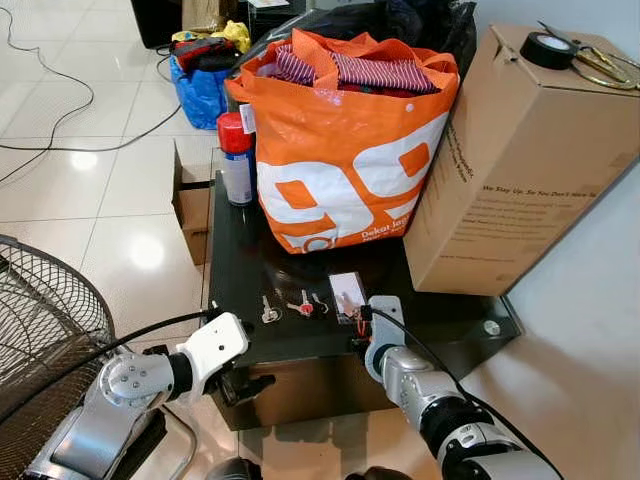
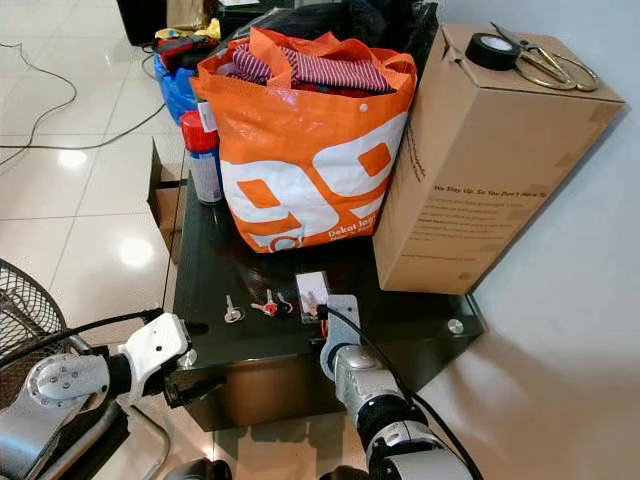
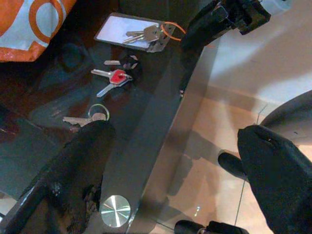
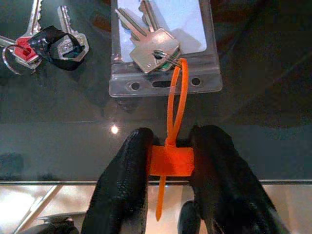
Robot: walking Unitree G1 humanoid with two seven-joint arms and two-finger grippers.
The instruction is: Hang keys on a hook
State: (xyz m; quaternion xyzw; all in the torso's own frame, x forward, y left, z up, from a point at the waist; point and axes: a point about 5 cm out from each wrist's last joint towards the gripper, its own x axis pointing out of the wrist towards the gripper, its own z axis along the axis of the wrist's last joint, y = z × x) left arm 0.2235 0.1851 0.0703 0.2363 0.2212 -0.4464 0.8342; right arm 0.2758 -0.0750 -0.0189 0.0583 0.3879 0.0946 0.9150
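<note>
Orange plastic, the flat tag of a zip tie (image 4: 170, 161), is pinched between the two black fingers of the right gripper (image 4: 170, 168) at the front edge of the black glass table (image 1: 240, 270). The tie is looped through a pair of silver keys (image 4: 148, 46) lying on a clear plastic sleeve (image 4: 163, 53), just in front of the orange shopping bag (image 1: 350, 150). The bunch is judged light and loose: the keys would dangle and swing from the thin, flexible tie, while the stiff little tag gives the surest hold. No hook can be made out.

The pinch itself is shown plainly by the right wrist view, whereas in the head views that spot is too small to read. The left gripper (image 3: 180, 161) is held spread at the table's corner, near a single key on a ring (image 3: 85, 118) and a red-capped key bunch (image 3: 116, 78). The cardboard box (image 1: 520, 160) and spray can (image 1: 236, 158) are seen from the head views.
</note>
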